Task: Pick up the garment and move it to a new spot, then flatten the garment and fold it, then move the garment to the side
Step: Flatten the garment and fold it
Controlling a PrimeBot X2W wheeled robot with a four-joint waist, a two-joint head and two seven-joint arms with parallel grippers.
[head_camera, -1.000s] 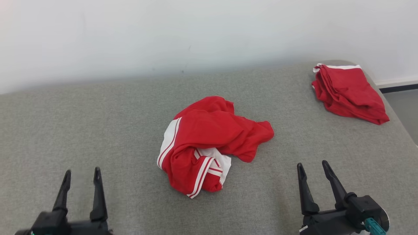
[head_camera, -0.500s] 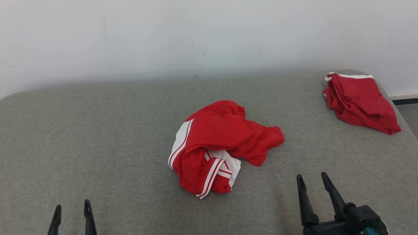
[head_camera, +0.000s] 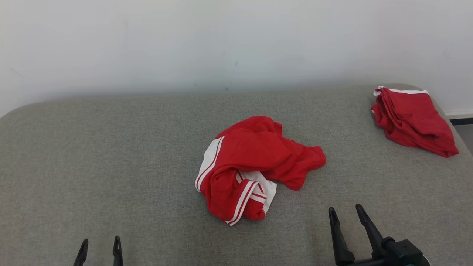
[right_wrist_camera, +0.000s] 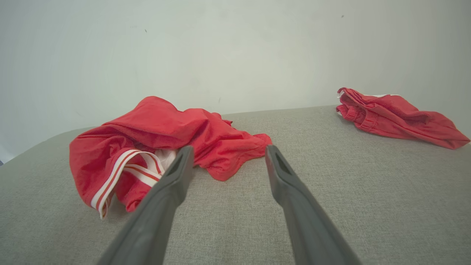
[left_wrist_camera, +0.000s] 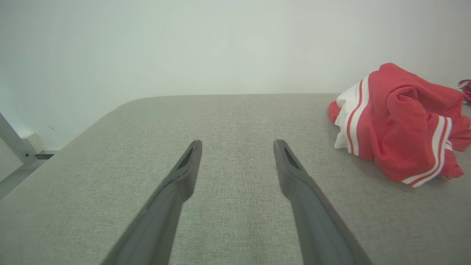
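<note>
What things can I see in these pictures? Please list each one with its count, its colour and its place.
crumpled garment: one, red with white stripes, middle of the surface
folded garment: one, red with a white edge, far right corner of the surface
fabric-covered surface: one, grey, under both garments
wall: one, white, behind the surface
left gripper: one, dark fingers, open, near left, over bare fabric
right gripper: one, dark fingers, open, near right, short of the crumpled garment

left jaws and right jaws both stand wide apart and empty, fingers [head_camera: 338,236] pointing forward.
</note>
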